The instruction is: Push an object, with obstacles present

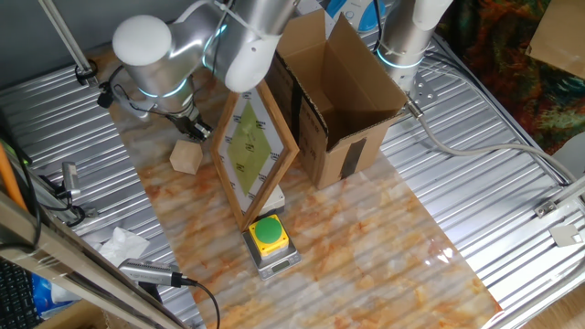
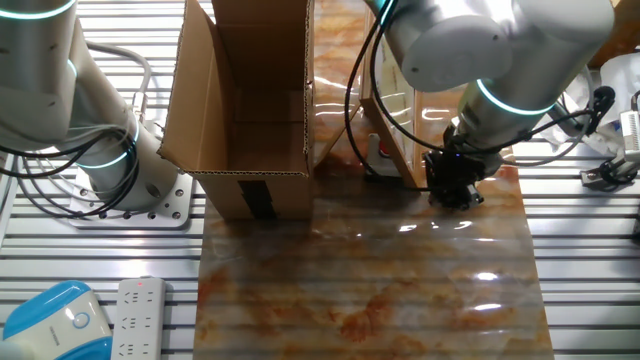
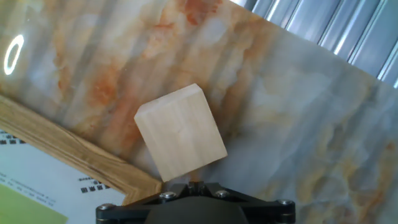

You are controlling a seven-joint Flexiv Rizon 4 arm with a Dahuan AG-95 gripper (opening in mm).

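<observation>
Jaws: the gripper (image 1: pixel 191 127) is pressed together; your wooden cube (image 3: pixel 180 132) lies on the bench (image 1: pixel 366 238) just beyond them, beside the framed board (image 1: pixel 253 151), whose print is unreadable.

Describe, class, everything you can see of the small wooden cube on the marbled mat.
The wooden cube is a small block of pale, unmarked light-tan wood with faint grain and clean edges. It rests flat on the orange-and-white marbled mat, turned at an angle to the wooden-framed board beside it, with only a narrow gap to the frame. The gripper sits right behind it; the hand view shows the cube against the gripper's tip, apparently touching. It cannot be seen in the other fixed view.
</observation>
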